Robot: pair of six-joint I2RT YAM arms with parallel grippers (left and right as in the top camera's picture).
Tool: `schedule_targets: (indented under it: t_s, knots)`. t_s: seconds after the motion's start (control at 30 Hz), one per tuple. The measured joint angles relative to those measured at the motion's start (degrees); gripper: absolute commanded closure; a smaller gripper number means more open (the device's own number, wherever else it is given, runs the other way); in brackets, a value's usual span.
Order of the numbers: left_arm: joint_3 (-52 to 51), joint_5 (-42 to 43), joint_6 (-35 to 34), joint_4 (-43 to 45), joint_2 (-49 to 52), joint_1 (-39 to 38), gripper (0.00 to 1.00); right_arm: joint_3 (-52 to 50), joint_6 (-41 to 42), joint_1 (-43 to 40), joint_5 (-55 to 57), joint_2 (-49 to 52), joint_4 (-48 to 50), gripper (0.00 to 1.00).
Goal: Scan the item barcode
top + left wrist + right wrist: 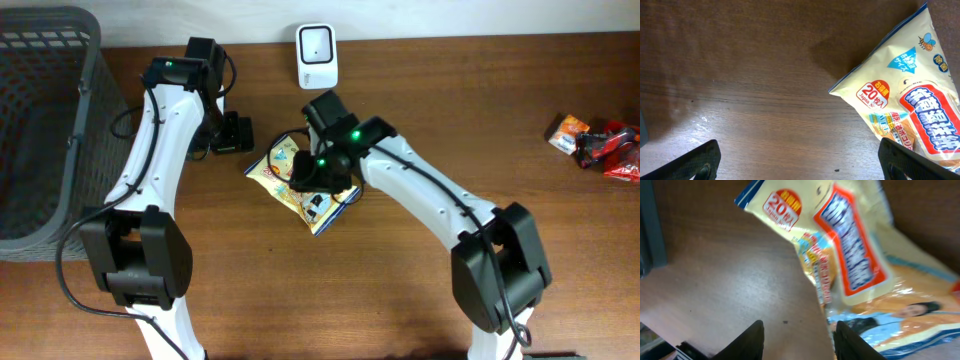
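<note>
Right gripper (798, 330): fingers (752, 340) apart, straddling one edge of the snack bag (855, 265), not clamped. Left gripper (799, 150): fingers wide apart over bare table (740, 75), bag just right. Bag lies mid-table, near of the white scanner (317, 55). Advise: close squarely on that edge, lift, turn barcode side to scanner.

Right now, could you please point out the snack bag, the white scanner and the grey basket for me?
snack bag (274, 172): overhead view, yellow left part.
white scanner (316, 55): overhead view, front face.
grey basket (40, 110): overhead view, bare mesh inside.
</note>
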Motion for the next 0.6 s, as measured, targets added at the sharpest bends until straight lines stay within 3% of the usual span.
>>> schedule_targets:
  t_s: [0.1, 0.23, 0.27, 0.37, 0.5, 0.53, 0.57, 0.6]
  knots:
    - [0.0, 0.0, 0.0, 0.1, 0.0, 0.0, 0.01, 0.3, 7.6, 0.7, 2.2, 6.7, 1.8, 0.96]
    - [0.0, 0.0, 0.0, 0.0, 0.0, 0.0, 0.01, 1.5, 9.9, -1.9, 9.3, 10.9, -9.1, 0.95]
    - [0.0, 0.0, 0.0, 0.1, 0.0, 0.0, 0.01, 1.9, 7.2, -4.2, 13.1, 10.5, -13.4, 0.9]
    - [0.0, 0.0, 0.0, 0.0, 0.0, 0.0, 0.01, 5.9, 0.3, -7.2, 17.0, 9.6, -19.5, 0.89]
    - [0.0, 0.0, 0.0, 0.1, 0.0, 0.0, 0.01, 14.4, -2.1, -7.2, 17.0, 8.8, -26.1, 0.87]
    - [0.0, 0.0, 0.0, 0.0, 0.0, 0.0, 0.01, 16.9, -2.2, -7.6, 17.0, 8.4, -28.3, 0.79]
    - [0.0, 0.0, 0.0, 0.0, 0.0, 0.0, 0.01, 19.4, -2.0, -8.5, 17.0, 7.7, -30.4, 0.1]
    - [0.0, 0.0, 0.0, 0.0, 0.0, 0.0, 0.01, 21.5, -2.5, -10.3, 17.1, 5.7, -31.6, 0.02]
